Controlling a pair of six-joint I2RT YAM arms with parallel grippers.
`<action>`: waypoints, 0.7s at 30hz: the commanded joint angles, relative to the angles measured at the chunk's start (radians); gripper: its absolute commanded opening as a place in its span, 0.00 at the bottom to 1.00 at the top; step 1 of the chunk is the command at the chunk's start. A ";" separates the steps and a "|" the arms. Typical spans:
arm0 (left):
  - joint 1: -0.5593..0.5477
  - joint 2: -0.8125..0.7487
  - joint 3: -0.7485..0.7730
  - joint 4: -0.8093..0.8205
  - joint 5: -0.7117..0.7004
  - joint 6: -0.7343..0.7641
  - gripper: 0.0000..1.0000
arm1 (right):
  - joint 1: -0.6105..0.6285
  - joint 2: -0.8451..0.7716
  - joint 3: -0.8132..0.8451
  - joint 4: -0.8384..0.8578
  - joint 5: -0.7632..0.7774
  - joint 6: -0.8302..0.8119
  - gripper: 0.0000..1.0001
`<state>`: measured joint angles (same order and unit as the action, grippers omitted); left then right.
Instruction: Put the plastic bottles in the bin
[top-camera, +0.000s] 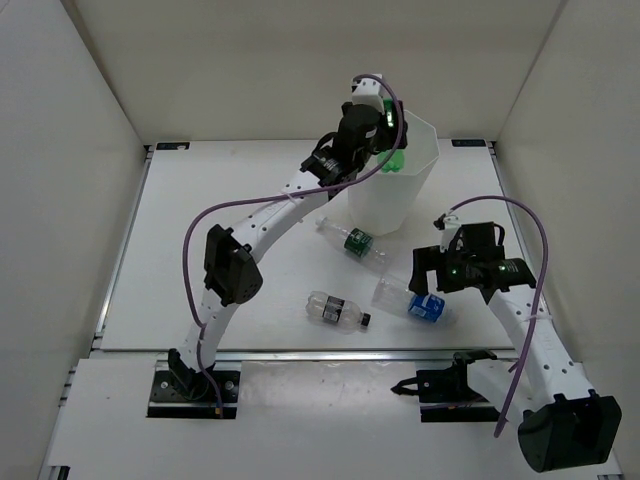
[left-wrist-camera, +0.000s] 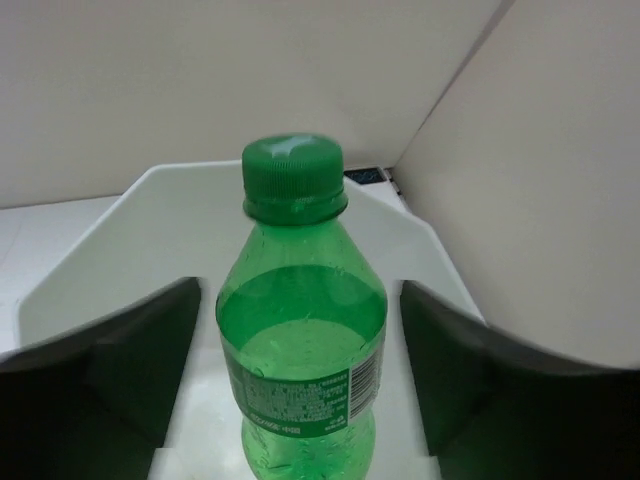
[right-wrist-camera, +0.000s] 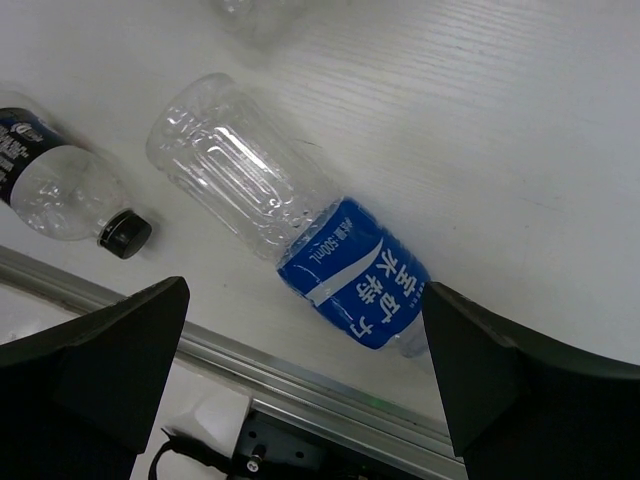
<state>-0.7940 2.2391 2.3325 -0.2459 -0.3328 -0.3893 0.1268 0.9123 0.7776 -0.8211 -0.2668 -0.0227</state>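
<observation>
**Green bottle held over the bin**

On the white table (top-camera: 200, 230) we see a clear dark-labelled bottle (top-camera: 335, 310) lying flat. Our left claw (top-camera: 385, 140) grips the all-green plastic bottle (left-wrist-camera: 300, 340) above the tall white faceted bin (top-camera: 395, 190). A green-labelled bottle (top-camera: 355, 240) lies nearby. Our right claw (right-wrist-camera: 305, 375) hangs open over the blue-labelled bottle (right-wrist-camera: 290, 235).

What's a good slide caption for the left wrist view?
Left gripper holding the green bottle over the bin.

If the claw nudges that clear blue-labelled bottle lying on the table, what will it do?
The clear blue-labelled plastic bottle looks empty, so probably light. Lying on its round side, it would likely roll. Its thin ribbed wall may dent when squeezed.
</observation>
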 joint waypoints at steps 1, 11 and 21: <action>-0.010 -0.079 0.016 0.077 0.027 0.018 0.99 | 0.030 -0.013 0.012 0.020 -0.057 -0.023 0.99; -0.030 -0.244 0.048 -0.278 -0.015 0.124 0.98 | 0.233 0.123 0.041 0.014 -0.085 -0.072 0.99; 0.128 -0.988 -1.029 -0.460 -0.037 -0.112 0.98 | 0.270 0.166 0.026 0.143 0.110 -0.175 0.99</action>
<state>-0.7643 1.3987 1.5803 -0.6441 -0.3988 -0.3649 0.3969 1.1034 0.8062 -0.7666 -0.1932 -0.1341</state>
